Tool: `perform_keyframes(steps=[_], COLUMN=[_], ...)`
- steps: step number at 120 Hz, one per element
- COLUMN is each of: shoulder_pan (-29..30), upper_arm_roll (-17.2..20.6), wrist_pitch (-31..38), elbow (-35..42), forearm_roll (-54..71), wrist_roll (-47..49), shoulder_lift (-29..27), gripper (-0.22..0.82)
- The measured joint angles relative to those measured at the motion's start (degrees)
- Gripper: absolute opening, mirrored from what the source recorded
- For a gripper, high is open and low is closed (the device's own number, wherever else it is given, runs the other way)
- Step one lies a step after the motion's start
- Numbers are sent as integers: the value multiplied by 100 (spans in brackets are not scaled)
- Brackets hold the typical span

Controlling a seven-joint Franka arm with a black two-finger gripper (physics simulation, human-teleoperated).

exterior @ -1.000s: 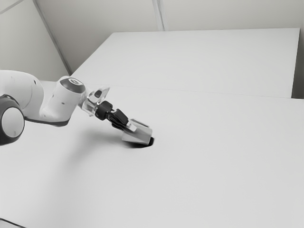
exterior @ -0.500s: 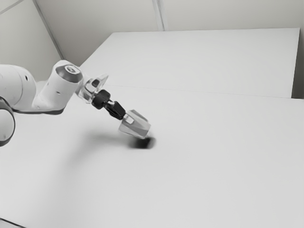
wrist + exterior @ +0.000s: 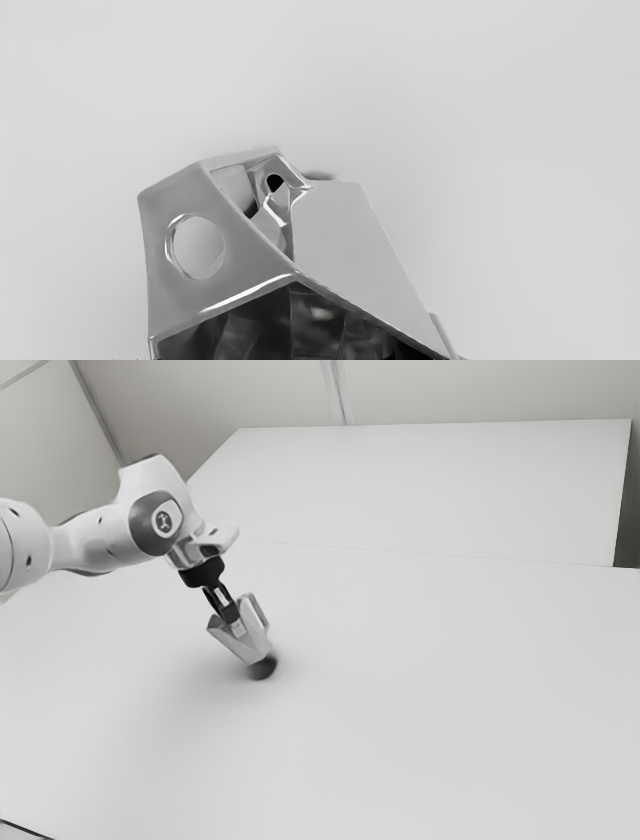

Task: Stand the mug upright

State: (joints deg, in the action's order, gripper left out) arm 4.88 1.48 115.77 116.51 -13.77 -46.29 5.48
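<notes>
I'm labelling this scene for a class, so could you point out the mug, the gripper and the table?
Mug (image 3: 350, 240): wrist view, on its broad, flat outer side.
Gripper (image 3: 236, 621): exterior view, midway between its fingertips.
Table (image 3: 430, 710): exterior view, on its bare white top.

No words, brands or numbers can be read. A small dark emblem (image 3: 163, 519) stands on a round, pale disc (image 3: 174, 510), set in the grey cap (image 3: 143, 526) at a joint of the white arm (image 3: 98, 542); it is too small to tell whether it holds any letters.
</notes>
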Motion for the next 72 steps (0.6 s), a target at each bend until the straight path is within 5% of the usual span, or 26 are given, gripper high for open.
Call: perform_keyframes(steps=[72], shoulder_pan=[8], upper_arm_roll=[142], wrist_pitch=[896], elbow=[630], forearm_roll=[802], wrist_roll=[590], shoulder_lift=[-39], gripper=[-18])
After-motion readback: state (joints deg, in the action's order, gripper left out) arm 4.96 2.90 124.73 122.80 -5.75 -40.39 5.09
